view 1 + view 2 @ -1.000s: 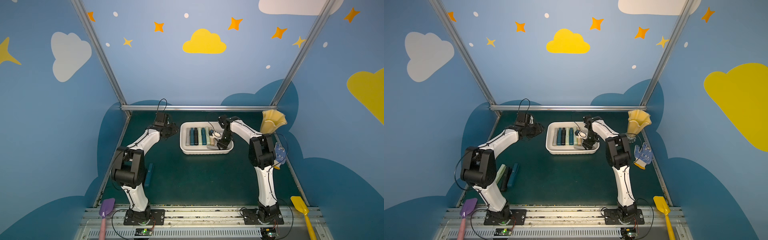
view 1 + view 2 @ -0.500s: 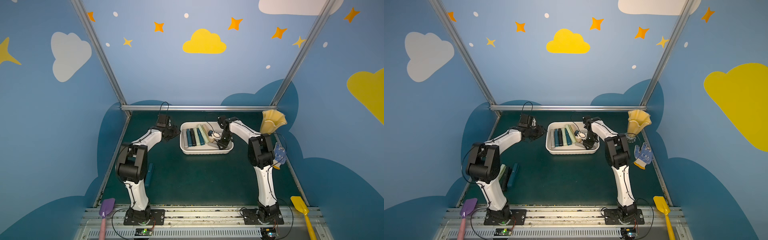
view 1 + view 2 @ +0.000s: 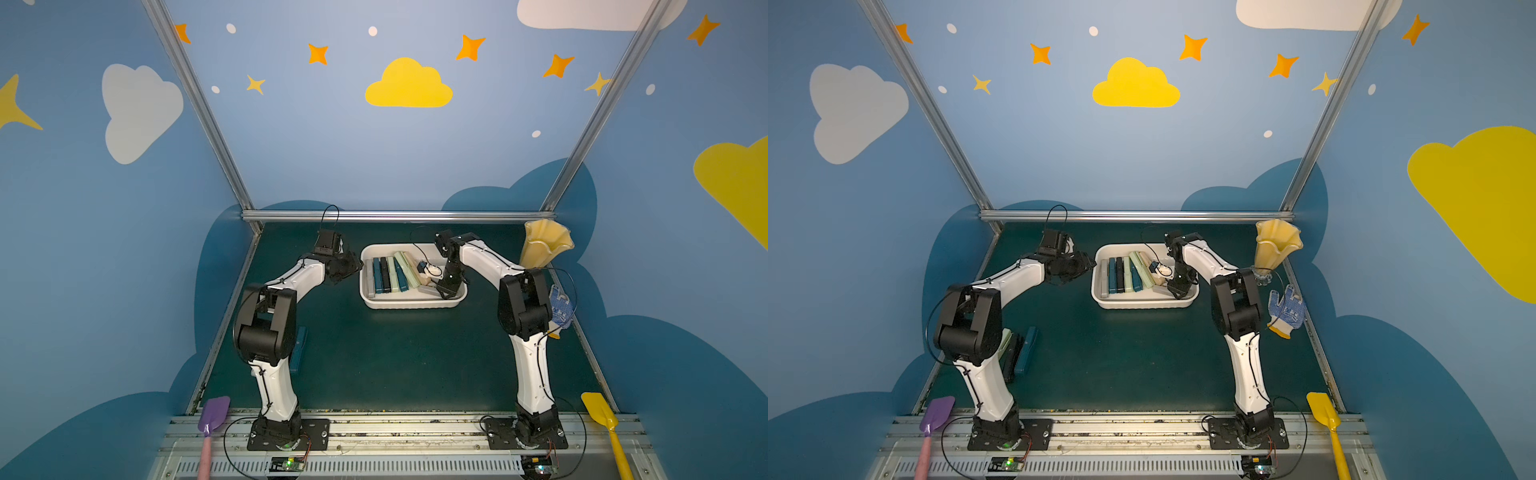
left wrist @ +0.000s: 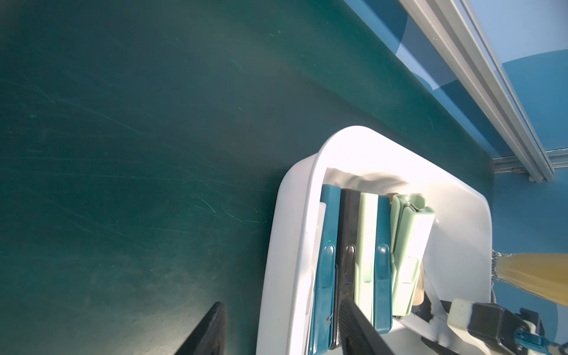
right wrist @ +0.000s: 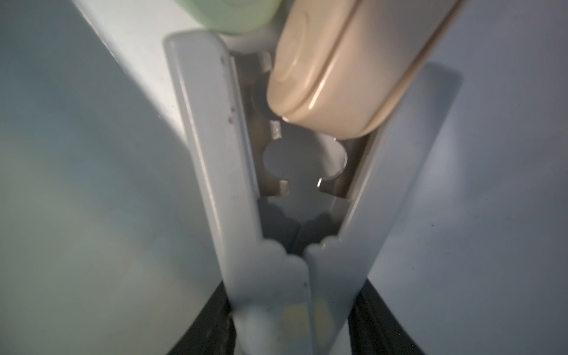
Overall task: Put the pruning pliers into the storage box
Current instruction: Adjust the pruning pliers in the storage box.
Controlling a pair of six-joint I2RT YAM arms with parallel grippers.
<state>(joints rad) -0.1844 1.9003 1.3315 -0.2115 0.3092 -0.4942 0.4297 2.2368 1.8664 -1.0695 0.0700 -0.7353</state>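
The right end effector point(image 3: 448, 289) sits inside the storage box point(image 3: 409, 306), clenched on the grey pliers point(image 5: 212, 172), whose far end, just ahead of the fingertips, touches the beige pliers point(image 5: 322, 76). I'd lower the grey one flat onto the box floor beside the row of pliers point(image 3: 388, 276) before letting go, then back straight out so the beige one isn't dragged. The left end effector point(image 4: 281, 304) is released and empty just outside the box wall, with more pliers point(image 3: 1025, 349) on the surface point(image 3: 395, 353) well behind it.

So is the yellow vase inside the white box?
No, the yellow vase stands on the table, apart from the white box.
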